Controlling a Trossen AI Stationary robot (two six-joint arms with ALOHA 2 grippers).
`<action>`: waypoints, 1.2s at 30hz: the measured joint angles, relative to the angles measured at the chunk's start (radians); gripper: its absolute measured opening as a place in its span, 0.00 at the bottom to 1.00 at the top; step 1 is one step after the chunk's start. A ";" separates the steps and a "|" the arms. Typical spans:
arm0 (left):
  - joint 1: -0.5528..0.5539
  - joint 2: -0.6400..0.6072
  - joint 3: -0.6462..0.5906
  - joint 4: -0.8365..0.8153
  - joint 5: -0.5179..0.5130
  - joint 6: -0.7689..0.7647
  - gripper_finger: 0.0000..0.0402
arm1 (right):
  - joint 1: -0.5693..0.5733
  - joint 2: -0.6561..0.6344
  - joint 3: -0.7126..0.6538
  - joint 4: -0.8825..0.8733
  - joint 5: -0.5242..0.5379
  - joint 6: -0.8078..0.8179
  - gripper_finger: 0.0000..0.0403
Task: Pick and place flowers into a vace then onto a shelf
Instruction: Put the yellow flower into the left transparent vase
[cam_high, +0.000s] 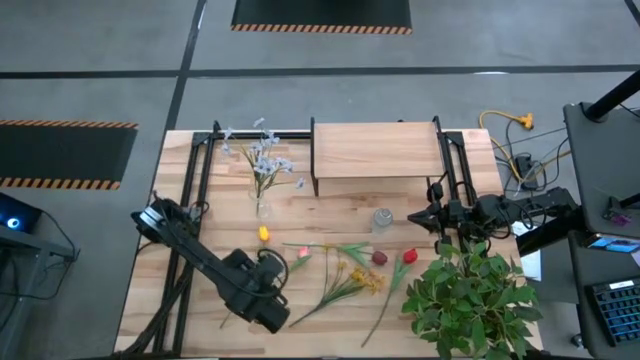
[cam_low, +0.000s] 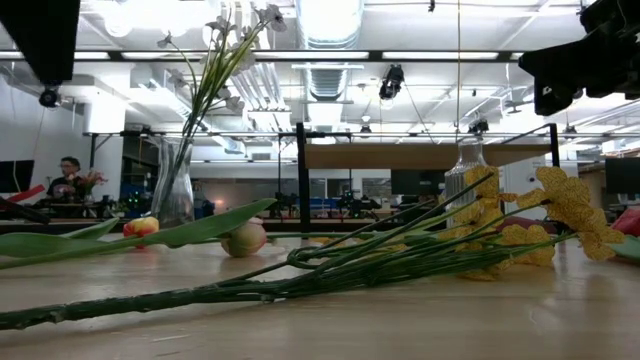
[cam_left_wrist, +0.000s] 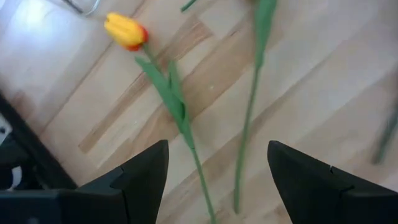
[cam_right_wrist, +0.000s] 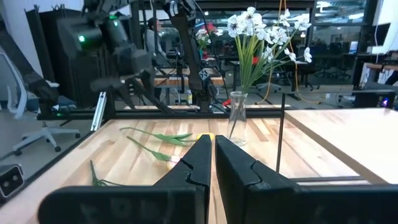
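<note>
Step in hand: picking the next flower. Left gripper (cam_left_wrist: 214, 177) hangs over the bench (cam_high: 180, 300) with fingers spread wide and nothing between them. In the left wrist view the stem of the yellow tulip (cam_left_wrist: 126, 31) runs down between the two fingers, so that looks like the target.

Where things are:
- One vase (cam_high: 263, 208) near the left back of the bench already holds the pale blue-white sprigs (cam_high: 264, 157).
- A second, empty vase (cam_high: 382, 221) stands just in front of the shelf (cam_high: 376, 150), which carries nothing yet.
- The other flowers lie flat on the bench in front of the vases: a pink head (cam_high: 302, 254), small yellow blossoms (cam_high: 366, 279), a dark red head (cam_high: 379, 258), a red head (cam_high: 409, 256).
- The leafy plant (cam_high: 468, 300) sits at the front right, not part of the job.

Right gripper (cam_right_wrist: 211, 163) waits at the right side by the shelf's right legs, fingers pressed together, holding nothing.

Next move, my read: lower the left gripper straight onto the tulip stem, keep the stem centred between the fingers, close, lift clear. A second green stem (cam_left_wrist: 245, 134) lies just beside it, so the close must catch one only. Then carry to a vase and drop it in stem first. Early in the task; shelf placement comes later.
</note>
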 joint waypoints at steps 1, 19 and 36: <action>0.006 -0.003 -0.018 0.002 0.002 -0.019 0.64 | 0.000 0.000 0.000 -0.001 0.000 0.010 0.03; 0.044 -0.324 -0.700 0.605 0.036 -0.226 0.59 | 0.000 0.000 0.000 -0.029 0.000 -0.010 0.03; 0.043 -0.381 -0.966 1.030 0.054 -0.241 0.59 | 0.000 0.000 0.000 -0.029 0.000 -0.032 0.03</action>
